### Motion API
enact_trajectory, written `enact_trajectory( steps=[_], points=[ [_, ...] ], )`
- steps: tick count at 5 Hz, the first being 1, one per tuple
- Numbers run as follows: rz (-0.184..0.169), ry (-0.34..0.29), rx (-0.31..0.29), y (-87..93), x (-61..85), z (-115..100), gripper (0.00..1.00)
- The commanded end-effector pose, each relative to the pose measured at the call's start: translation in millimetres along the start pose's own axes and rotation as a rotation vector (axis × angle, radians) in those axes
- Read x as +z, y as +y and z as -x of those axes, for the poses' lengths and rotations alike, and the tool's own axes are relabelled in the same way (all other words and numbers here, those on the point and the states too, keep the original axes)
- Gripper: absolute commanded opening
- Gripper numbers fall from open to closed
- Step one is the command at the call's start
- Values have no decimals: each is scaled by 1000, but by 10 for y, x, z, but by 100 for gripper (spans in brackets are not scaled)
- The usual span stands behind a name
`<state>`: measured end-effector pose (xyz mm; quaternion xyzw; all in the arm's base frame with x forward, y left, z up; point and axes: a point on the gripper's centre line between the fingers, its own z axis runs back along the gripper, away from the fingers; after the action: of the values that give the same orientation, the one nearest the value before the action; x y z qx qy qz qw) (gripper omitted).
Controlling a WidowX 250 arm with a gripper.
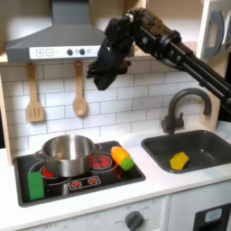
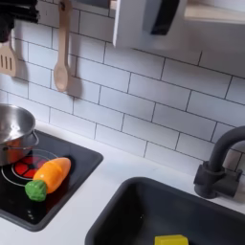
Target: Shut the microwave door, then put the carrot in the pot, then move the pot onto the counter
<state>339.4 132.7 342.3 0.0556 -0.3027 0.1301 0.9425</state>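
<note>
The shiny steel pot stands on the left burner of the black hob, lidless. The orange carrot with a green end lies on the hob to the first exterior view's right of the pot, apart from it. My black gripper hangs high above the hob in front of the tiled wall, pointing down, holding nothing I can see; its jaws are too dark to read. The microwave door sits at the top edge, looking flush with its body. White counter runs between hob and sink.
A green block stands at the hob's front left. A yellow wedge lies in the dark sink, behind which rises a grey faucet. Wooden utensils hang on the wall under the range hood.
</note>
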Motion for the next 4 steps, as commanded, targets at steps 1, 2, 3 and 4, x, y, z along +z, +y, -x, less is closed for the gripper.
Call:
enact_trajectory(
  steps=[1,2,3,4],
  points=[
    [4,68,-9,28,75,172,100],
    [-1,82,-7,28,154,253,100],
    [22,131,-11,-32,173,400,100],
    [42,159,-17,-89,230,543,100]
  ],
)
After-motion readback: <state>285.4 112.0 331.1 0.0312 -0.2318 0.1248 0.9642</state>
